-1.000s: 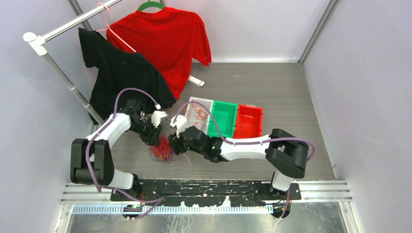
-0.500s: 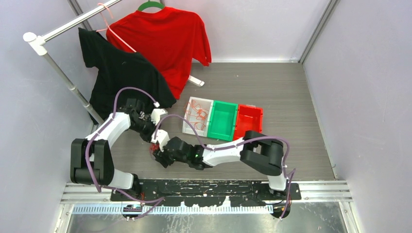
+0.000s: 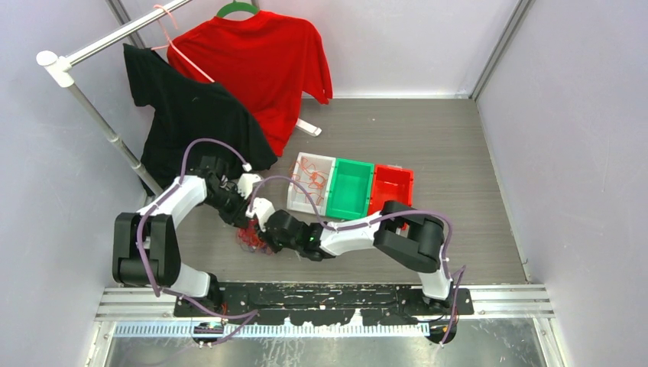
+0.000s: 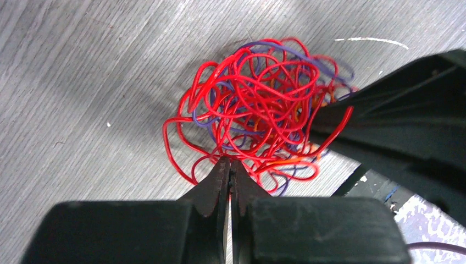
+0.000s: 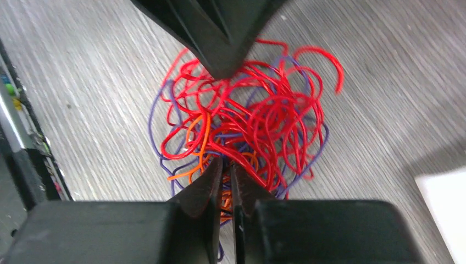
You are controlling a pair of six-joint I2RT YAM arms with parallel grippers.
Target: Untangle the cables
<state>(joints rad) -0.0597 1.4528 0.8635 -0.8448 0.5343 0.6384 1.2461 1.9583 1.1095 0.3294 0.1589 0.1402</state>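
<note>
Toward the near left of the counter [image 3: 474, 153], the cables [image 3: 251, 240] lie as one loose ball of fine loops, mostly red with purple and a few orange strands, resting on the grey wood-grain surface. Both arms meet over this ball: the left arm [image 3: 179, 200] reaches it from the far left and the right arm [image 3: 353, 234] from the right, their tips close together. Seen from the left wrist, the left jaws are pressed together at the near edge of the tangle [image 4: 258, 110], pinching red strands at their tips, with the right arm's dark fingers [image 4: 395, 126] entering the ball from the right. Seen from the right wrist, the right jaws stand almost together with only a hairline gap, nipping red and orange strands at the near side of the tangle [image 5: 247, 126]; the left arm's dark finger [image 5: 220, 33] comes down on its far side. Well apart to the right stand a white bin [image 3: 293, 200] holding separate orange strands [image 3: 309, 177], a green bin [image 3: 351, 187] and a red bin [image 3: 391, 193], touching side by side. Behind, a black shirt [image 3: 195, 122] and a red shirt [image 3: 252, 61] hang from a rail [image 3: 99, 115].
</note>
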